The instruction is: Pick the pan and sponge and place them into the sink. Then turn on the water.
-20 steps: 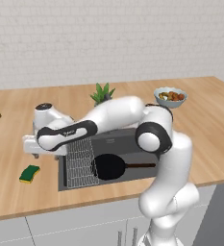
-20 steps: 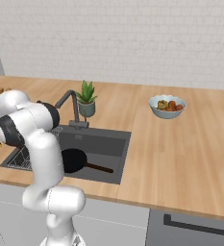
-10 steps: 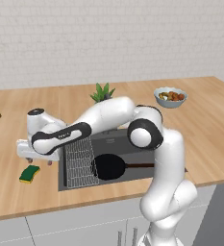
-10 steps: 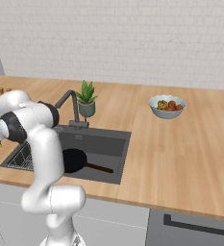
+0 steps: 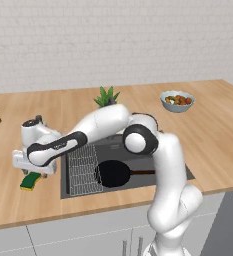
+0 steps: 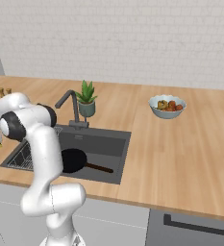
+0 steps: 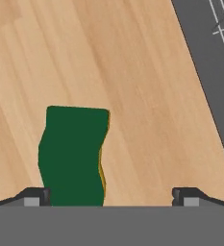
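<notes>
The pan [image 5: 113, 173] already lies in the sink [image 5: 78, 191]; the sponge [image 5: 30, 181] rests on the table [image 5: 8, 210] just left of the basin, under the gripper [image 7: 111, 196]. The gripper hangs wide open, holding nothing. In the hand view the sponge sits off-centre, close to the left fingertip [image 7: 34, 197], so I judge the hand should shift sideways until the sponge lies midway, then drop straight and close across its narrow sides. The sink rim [image 7: 205, 72] is near on one side; open wood surrounds the sponge elsewhere.
</notes>
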